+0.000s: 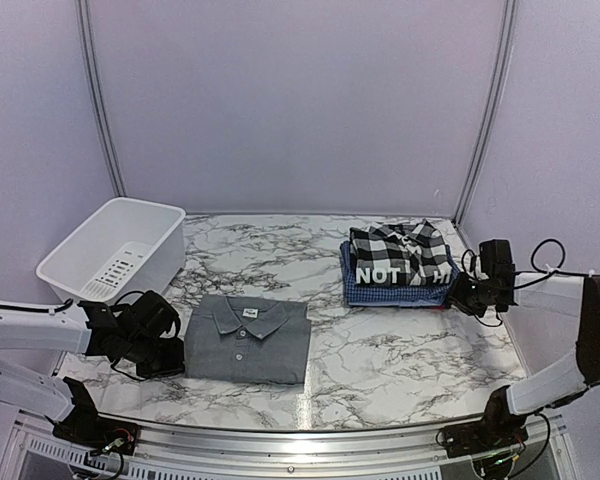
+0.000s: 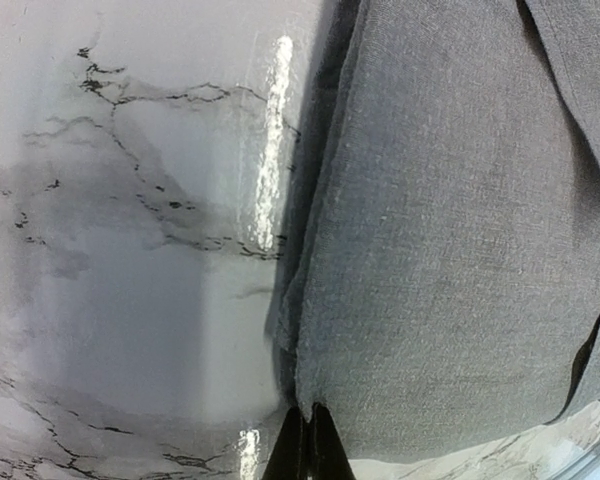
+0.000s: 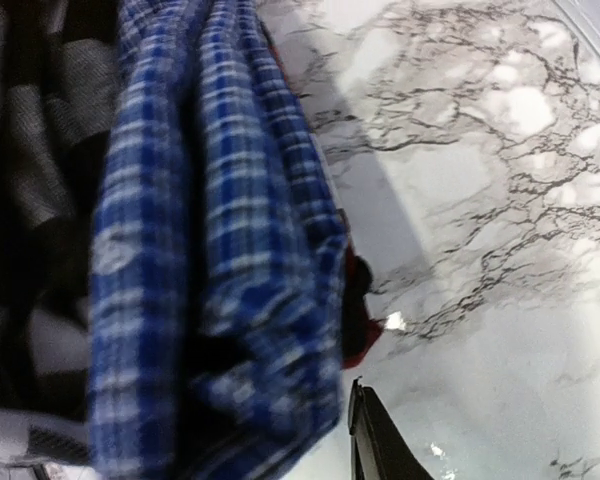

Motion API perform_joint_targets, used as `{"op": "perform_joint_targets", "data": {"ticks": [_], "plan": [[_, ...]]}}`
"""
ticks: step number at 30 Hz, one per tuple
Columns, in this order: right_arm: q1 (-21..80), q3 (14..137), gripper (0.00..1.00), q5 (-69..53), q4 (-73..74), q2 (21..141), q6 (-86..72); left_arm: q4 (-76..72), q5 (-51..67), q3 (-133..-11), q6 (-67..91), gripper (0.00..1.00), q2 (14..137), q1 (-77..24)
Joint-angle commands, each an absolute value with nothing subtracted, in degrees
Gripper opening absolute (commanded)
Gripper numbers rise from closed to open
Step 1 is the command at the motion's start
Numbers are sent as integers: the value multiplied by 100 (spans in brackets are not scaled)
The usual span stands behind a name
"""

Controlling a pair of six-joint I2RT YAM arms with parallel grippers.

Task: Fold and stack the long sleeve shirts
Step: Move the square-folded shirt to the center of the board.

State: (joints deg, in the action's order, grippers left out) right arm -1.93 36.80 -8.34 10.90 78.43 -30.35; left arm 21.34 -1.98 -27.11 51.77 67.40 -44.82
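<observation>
The grey collared shirt [image 1: 248, 340] lies folded at the front left; its weave fills the right half of the left wrist view [image 2: 450, 250]. My left gripper [image 1: 178, 353] is at its left edge, its fingers closed together [image 2: 308, 418] with a corner of the grey cloth pinched between the tips. The stack stands at the back right: white-lettered black-and-white plaid shirt [image 1: 395, 243] on top, blue checked shirt [image 1: 400, 296] at the bottom. My right gripper [image 1: 463, 295] is at the stack's right edge, opening beside the blue checked shirt [image 3: 210, 250]. One finger [image 3: 372, 435] shows; the other is hidden by cloth.
A white plastic tub [image 1: 115, 250] stands at the back left. A small red piece [image 3: 360, 310] sticks out under the blue shirt's edge. Marble tabletop [image 1: 380, 350] lies between the grey shirt and the stack. Walls enclose the table.
</observation>
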Motion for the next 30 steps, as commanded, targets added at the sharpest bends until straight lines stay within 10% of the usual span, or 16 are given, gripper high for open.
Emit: {"op": "perform_joint_targets", "data": {"ticks": [1, 11, 20, 30], "plan": [[223, 3591, 30, -345, 1544, 7065, -3050, 2459, -290, -2647, 5089, 0, 6653, -4425], [299, 3829, 55, -146, 1906, 6029, -2923, 2455, -253, -2766, 5037, 0, 6755, -4425], [-598, 5147, 86, -1042, 463, 8029, -2956, 2452, -235, -2918, 4909, 0, 6769, -4412], [-883, 6610, 99, -2480, -909, 10728, -3397, 2457, -295, -2983, 4890, 0, 6745, -4381]]}}
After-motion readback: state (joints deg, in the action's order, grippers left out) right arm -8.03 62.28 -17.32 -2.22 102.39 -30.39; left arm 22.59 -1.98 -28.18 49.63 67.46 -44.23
